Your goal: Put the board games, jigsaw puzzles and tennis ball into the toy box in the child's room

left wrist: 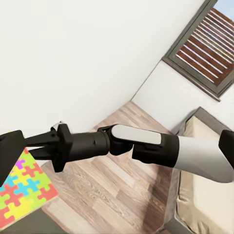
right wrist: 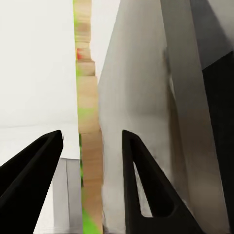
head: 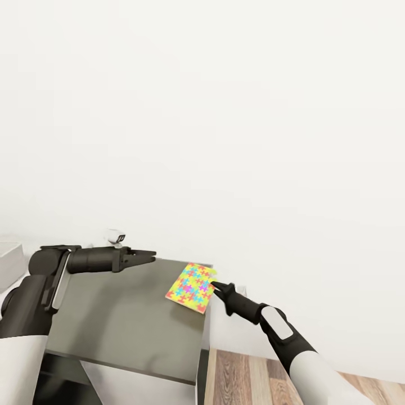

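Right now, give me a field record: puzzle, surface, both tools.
puzzle: jigsaw puzzle, held off the dark grey cabinet top, tilted, near its far right corner
right tool: at the puzzle's right edge, fingers either side of it edge-on in the wrist view
left tool: hovering over the cabinet, left of the puzzle, holding nothing
floor: wood planks at right

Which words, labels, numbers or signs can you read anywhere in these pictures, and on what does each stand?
None: no readable text in any view.
The jigsaw puzzle bears only coloured interlocking pieces, no lettering.
The right gripper, left gripper and dark grey cabinet carry no markings.
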You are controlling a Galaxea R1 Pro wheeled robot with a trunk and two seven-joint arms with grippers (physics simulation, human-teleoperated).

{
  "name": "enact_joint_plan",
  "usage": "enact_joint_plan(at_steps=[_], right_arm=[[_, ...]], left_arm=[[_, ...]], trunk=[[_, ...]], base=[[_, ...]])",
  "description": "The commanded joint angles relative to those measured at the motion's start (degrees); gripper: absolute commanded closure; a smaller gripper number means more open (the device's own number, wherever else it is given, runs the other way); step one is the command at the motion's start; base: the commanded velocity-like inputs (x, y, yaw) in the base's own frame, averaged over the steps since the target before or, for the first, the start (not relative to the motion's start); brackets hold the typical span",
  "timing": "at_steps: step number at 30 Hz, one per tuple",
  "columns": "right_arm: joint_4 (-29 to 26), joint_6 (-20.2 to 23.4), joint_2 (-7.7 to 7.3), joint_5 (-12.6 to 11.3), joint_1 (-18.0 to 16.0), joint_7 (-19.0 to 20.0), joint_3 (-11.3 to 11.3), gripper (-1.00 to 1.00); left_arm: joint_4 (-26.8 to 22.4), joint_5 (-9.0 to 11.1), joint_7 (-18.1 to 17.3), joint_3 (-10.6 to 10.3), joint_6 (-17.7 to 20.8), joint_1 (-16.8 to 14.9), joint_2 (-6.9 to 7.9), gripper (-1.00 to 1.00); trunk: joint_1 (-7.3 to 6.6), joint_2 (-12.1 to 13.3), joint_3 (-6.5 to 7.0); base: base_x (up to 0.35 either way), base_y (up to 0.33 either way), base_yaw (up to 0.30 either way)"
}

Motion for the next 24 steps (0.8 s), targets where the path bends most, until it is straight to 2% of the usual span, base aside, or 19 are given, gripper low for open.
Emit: enact_joint_plan(at_steps=[1, 7, 17, 24], right_arm=[[0.0, 1.0, -0.01, 0.0, -0.1, 0.1, 0.0, 1.00], [0.0, 2.6, -0.06, 0.1, -0.1, 0.1, 0.0, 1.00], [0.3, 2.3, -0.28, 0.0, -0.1, 0.2, -0.2, 1.00], [0.4, 2.2, -0.43, 0.0, 0.0, 0.3, -0.6, 1.00]], left_arm=[[0.0, 0.0, -0.2, 0.0, 0.6, 0.0, 0.03, -1.00], [0.0, 0.1, -0.2, -0.2, 0.6, 0.0, 0.06, -1.00], [0.0, 0.0, -0.2, -0.2, 0.6, 0.0, 0.05, -1.00], [0.0, -0.1, -0.2, -0.3, 0.6, 0.0, -0.03, -1.00]], trunk=[[-0.23, 0.4, 0.12], [-1.55, 2.8, 1.20], [-3.74, 6.8, 3.00], [-5.28, 9.6, 4.25]], base=[[0.000, 0.000, 0.000], [-0.096, 0.000, 0.000], [-0.130, 0.000, 0.000], [-0.026, 0.000, 0.000]])
